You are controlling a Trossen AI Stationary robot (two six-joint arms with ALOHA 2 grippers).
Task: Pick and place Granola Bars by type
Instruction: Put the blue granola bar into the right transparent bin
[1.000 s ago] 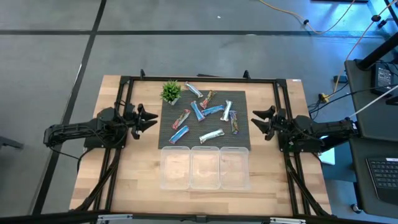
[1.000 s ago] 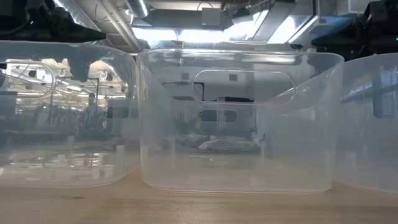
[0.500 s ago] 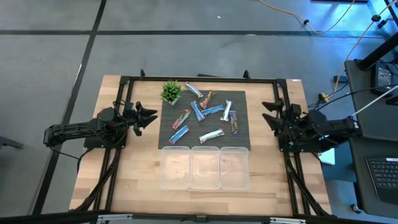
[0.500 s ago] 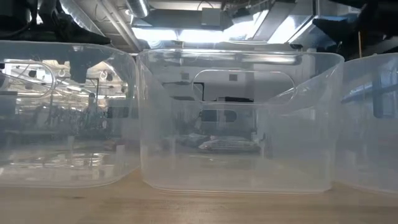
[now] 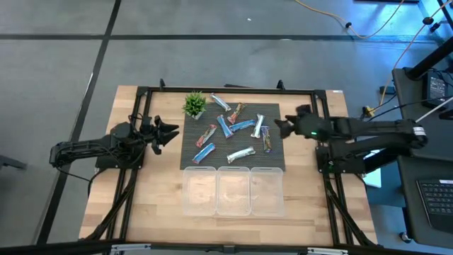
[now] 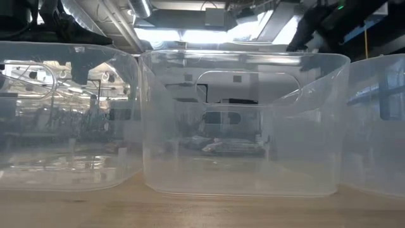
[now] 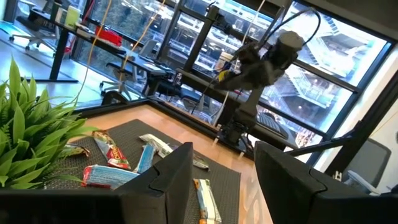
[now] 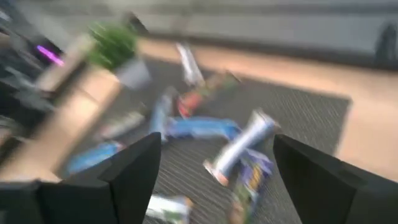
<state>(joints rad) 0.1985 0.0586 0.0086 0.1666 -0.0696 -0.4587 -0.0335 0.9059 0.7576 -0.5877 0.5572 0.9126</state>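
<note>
My right gripper, fingers spread wide and empty, hangs just beside the granola bars ahead.

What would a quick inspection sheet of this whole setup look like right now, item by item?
Surface: pale wooden table with a dark woven mat.
Job's things: slim foil-wrapped granola bars scattered on the mat; three clear plastic bins hold none.
Clutter: small green potted plant on the mat's corner.
Grippers: left claw open beside the mat; right claw open at the mat's edge.
Cables: yellow cable on the floor.
Surroundings: grey floor, desk with keyboard.
</note>
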